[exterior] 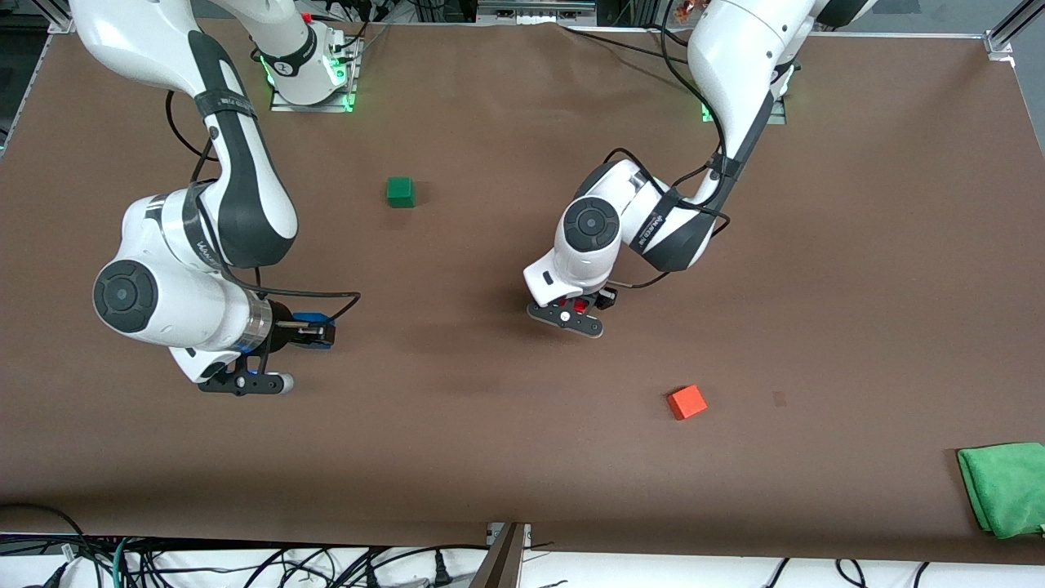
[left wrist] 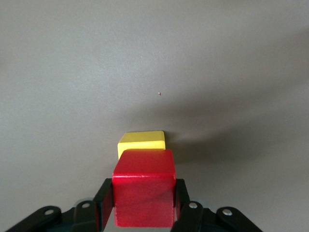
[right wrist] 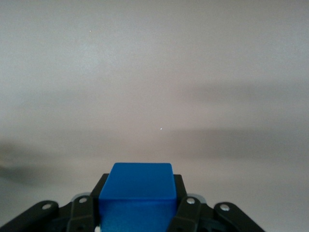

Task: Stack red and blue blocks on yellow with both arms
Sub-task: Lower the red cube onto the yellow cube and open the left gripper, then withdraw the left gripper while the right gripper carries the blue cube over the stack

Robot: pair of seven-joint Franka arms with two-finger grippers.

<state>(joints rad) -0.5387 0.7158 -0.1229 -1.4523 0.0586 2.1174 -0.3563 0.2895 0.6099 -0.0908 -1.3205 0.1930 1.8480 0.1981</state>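
Front view: we are seeing the left gripper (exterior: 581, 308) hanging over the middle of the brown table (exterior: 506, 457), its fingers clenching the red cube (exterior: 580, 306). In the left wrist view we are watching that red cube (left wrist: 144, 187) pinched between the two black fingers (left wrist: 103, 205), with the yellow cube (left wrist: 142, 143) sitting on the table just under it; we cannot tell whether the two are touching. The right gripper (exterior: 314, 331) is hovering over the table toward the right arm's end, grasping the blue cube (exterior: 313, 330); the right wrist view shows the blue cube (right wrist: 138, 195) squeezed between its fingers. A dark green cube (exterior: 400, 191), an orange-red cube (exterior: 687, 402) and a green cloth (exterior: 1004, 487) are lying apart on the table.
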